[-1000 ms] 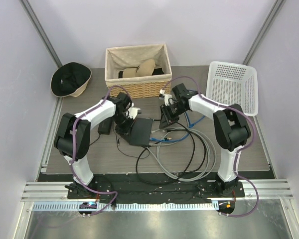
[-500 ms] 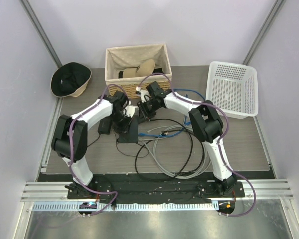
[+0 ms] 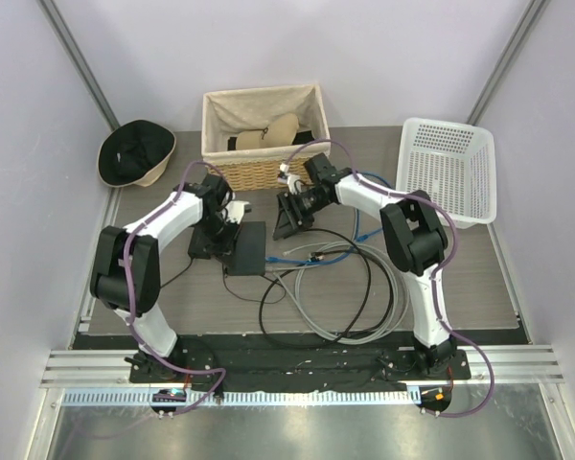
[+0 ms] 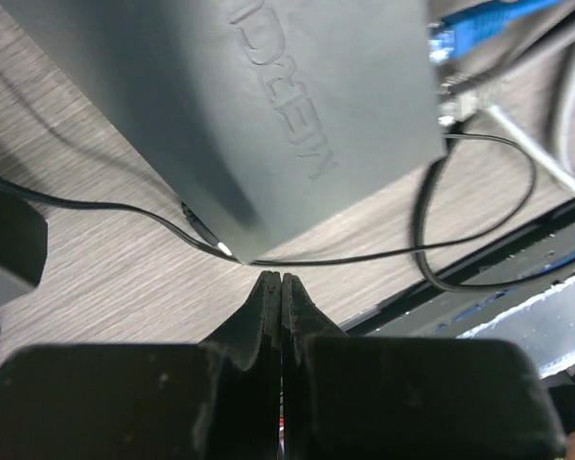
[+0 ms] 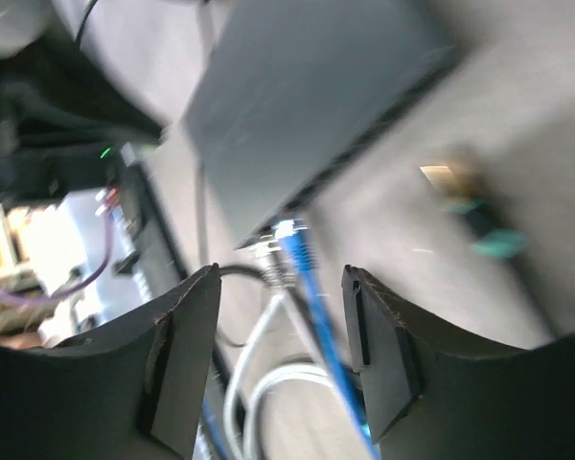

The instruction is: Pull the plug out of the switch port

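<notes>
Tabletop (image 3: 211, 307): grey wood-grain | walls (image 3: 364, 48): lilac | left gripper (image 4: 282, 280): fingers pressed together | right gripper (image 5: 280, 280): fingers spread

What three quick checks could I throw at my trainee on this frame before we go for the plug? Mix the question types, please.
1. True or false: the left gripper is shut with nothing between its fingers.
2. Which colour of cable reaches the edge of the switch, seen between the open fingers of the right gripper? A red, B blue, C yellow.
3. In the top view, what lies to the left of the wicker basket?
Key: 1 true. 2 B, the blue cable. 3 the hat.
</notes>
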Controlling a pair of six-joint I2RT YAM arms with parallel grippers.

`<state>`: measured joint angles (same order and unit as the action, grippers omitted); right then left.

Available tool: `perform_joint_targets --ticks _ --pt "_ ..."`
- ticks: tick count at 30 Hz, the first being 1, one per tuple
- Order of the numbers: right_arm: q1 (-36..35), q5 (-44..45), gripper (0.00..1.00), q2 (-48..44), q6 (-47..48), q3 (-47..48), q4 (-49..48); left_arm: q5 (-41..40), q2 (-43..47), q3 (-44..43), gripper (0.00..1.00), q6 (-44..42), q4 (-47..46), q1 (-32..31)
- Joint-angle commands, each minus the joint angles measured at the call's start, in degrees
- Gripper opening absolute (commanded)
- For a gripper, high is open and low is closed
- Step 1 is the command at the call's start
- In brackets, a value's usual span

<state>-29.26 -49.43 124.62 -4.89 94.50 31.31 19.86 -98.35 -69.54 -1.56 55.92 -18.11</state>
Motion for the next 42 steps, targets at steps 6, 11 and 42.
perform_joint_targets --ticks 6,11,42 --pt "-4.0 -9.5 0.66 3.3 -2.0 -0.8 -1.6 -2.3 -5.4 0.8 0.00 -0.7 -1.8 0.2" --pt "-4.6 -7.2 0.65 5.7 -1.9 -0.8 -0.9 -3.6 -7.6 2.8 0.00 -1.1 -4.4 0.2" --pt "-2.9 2.5 0.50 10.4 -6.8 -0.7 -2.3 3.8 -11.8 -13.6 0.00 4.7 -4.7 4.0"
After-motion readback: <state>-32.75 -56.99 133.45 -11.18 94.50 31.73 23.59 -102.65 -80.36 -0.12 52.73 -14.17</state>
